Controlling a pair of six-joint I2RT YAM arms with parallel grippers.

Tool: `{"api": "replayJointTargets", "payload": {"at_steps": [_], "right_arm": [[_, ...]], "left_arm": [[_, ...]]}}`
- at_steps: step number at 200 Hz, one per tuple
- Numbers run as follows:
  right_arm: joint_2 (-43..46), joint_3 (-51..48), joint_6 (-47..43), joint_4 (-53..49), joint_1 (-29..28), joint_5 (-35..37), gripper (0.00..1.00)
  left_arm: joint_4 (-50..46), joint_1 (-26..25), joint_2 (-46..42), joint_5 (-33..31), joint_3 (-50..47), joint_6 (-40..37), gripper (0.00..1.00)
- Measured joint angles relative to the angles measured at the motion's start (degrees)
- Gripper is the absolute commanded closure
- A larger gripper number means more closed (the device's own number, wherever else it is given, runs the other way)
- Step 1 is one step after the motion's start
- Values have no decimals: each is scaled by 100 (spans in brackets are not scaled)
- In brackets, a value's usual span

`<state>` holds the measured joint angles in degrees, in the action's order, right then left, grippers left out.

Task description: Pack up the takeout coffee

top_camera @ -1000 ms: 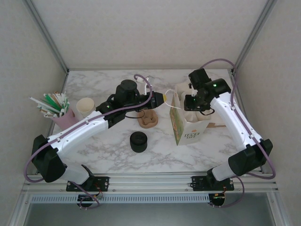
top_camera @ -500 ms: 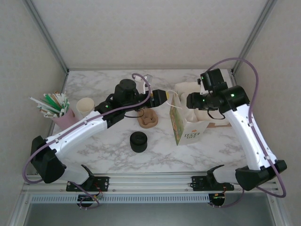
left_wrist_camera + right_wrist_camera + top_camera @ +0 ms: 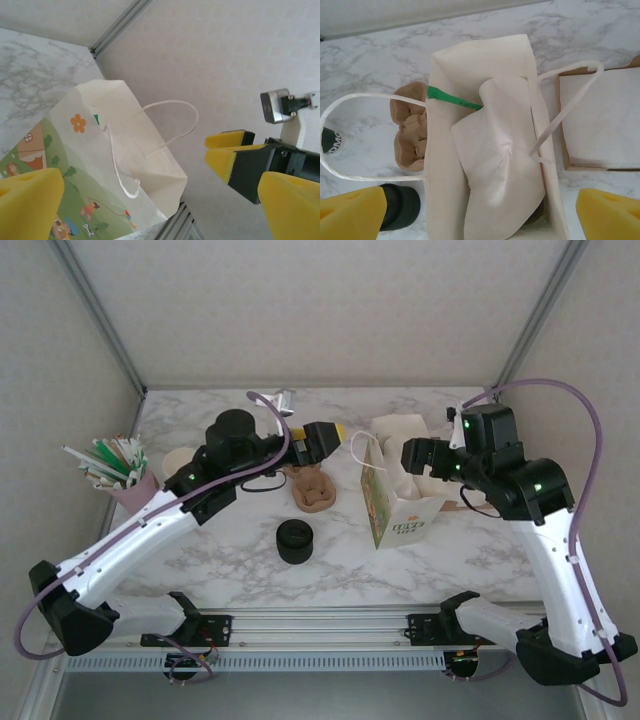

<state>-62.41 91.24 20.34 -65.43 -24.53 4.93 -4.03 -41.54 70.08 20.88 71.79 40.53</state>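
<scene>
As far as I can make out, the coffee cup (image 3: pixel 534 217) is the dark sliver low inside the paper bag (image 3: pixel 440 175). It sits under a crumpled sheet of white paper (image 3: pixel 500 165), toward the bag's right wall as my right wrist camera sees it. Too little of it shows for me to be sure, or to say whether it stands upright. A green stick (image 3: pixel 452 98) lies across the far end of the bag's mouth. The bag stands upright on the marble table (image 3: pixel 350 570), mouth open upward, and its cord handles (image 3: pixel 570 104) flop outward, one to each side, neither held.

The right gripper (image 3: pixel 415 456) hangs over that mouth looking down at a slant, so the cup lies below its fingers (image 3: pixel 352 215) and off toward the right-hand one. They are spread wide with nothing between them. The left gripper (image 3: pixel 330 436) sits off the bag's left side at about handle height, pointing across at it, equally wide open and empty.

I judge the right arm the nearer one. Any further reach would go down past the paper, while the left arm would first have to clear the bag's wall. A black lid stack (image 3: pixel 294 540) and a brown cup holder (image 3: pixel 315 492) sit on the table left of the bag.
</scene>
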Motion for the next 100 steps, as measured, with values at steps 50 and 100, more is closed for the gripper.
{"api": "replayJointTargets", "payload": {"at_steps": [50, 100], "right_arm": [[542, -566, -7, 168, 0, 243, 1], [1126, -944, -15, 302, 0, 627, 1]], "left_arm": [[-339, 0, -743, -599, -413, -39, 0], [-787, 0, -1379, -1266, -807, -153, 0]]}}
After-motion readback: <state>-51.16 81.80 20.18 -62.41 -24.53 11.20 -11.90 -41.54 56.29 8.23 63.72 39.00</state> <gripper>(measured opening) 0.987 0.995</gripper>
